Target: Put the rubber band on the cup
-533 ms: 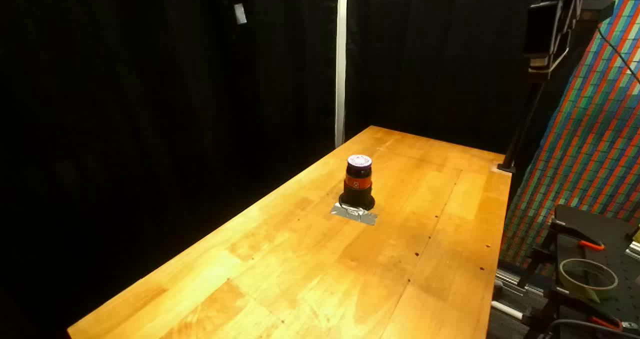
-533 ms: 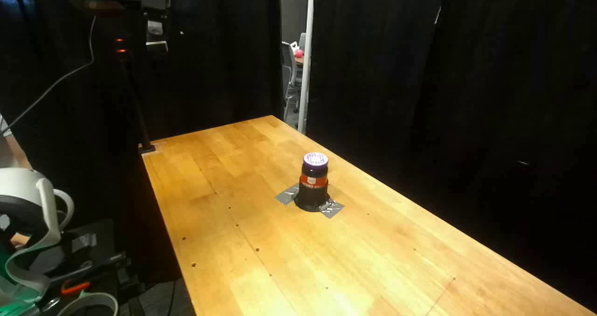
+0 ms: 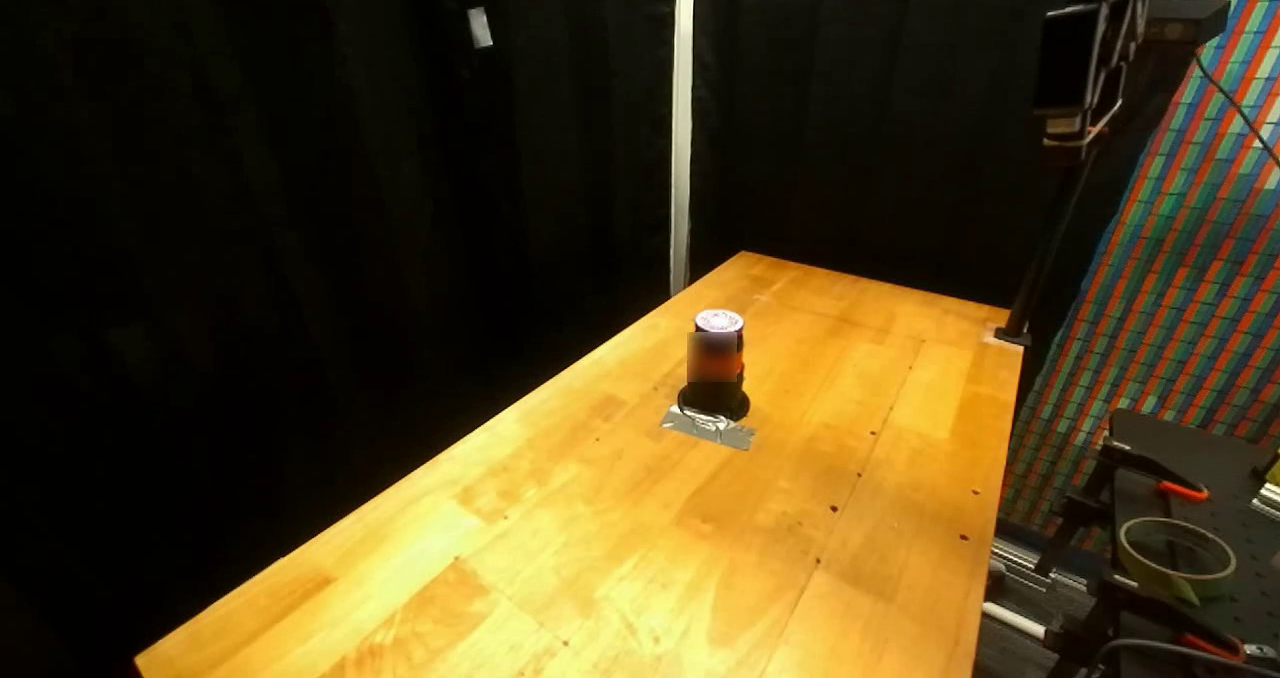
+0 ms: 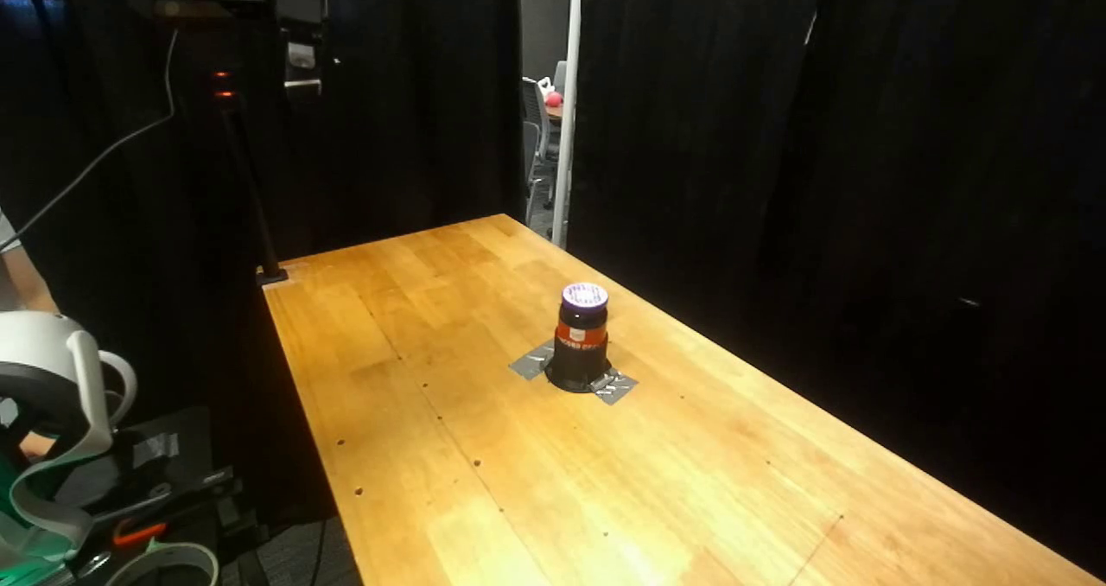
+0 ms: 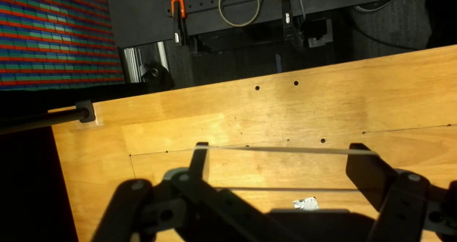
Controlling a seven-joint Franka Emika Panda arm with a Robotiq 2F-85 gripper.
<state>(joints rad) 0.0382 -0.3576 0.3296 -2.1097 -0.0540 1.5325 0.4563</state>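
Note:
The cup [image 3: 716,398] is a short dark cylinder with an orange-red middle and a white-purple top. It stands upright on the wooden table, its base taped down, and also shows in an exterior view [image 4: 581,363]. My gripper [image 5: 280,152] is open in the wrist view. A pale rubber band [image 5: 285,149] is stretched around its two fingers, with two strands spanning the gap. The gripper hangs high above the table and apart from the cup in both exterior views [image 3: 1075,108] [image 4: 302,57]. The cup is hidden in the wrist view, behind the gripper body.
Grey tape [image 4: 615,387] fixes the cup's base; a tape patch [image 5: 306,203] shows beyond the gripper. A dark pole stand [image 3: 1014,336] is clamped at the table's corner. A dark side bench [image 5: 210,17] with a tape roll [image 5: 257,6] stands beside the wooden table [image 3: 620,558].
In the exterior views the gripper has shifted slightly inward over the table, towards the cup's side. The cup has not moved. A blurred patch now covers the cup's middle in an exterior view.

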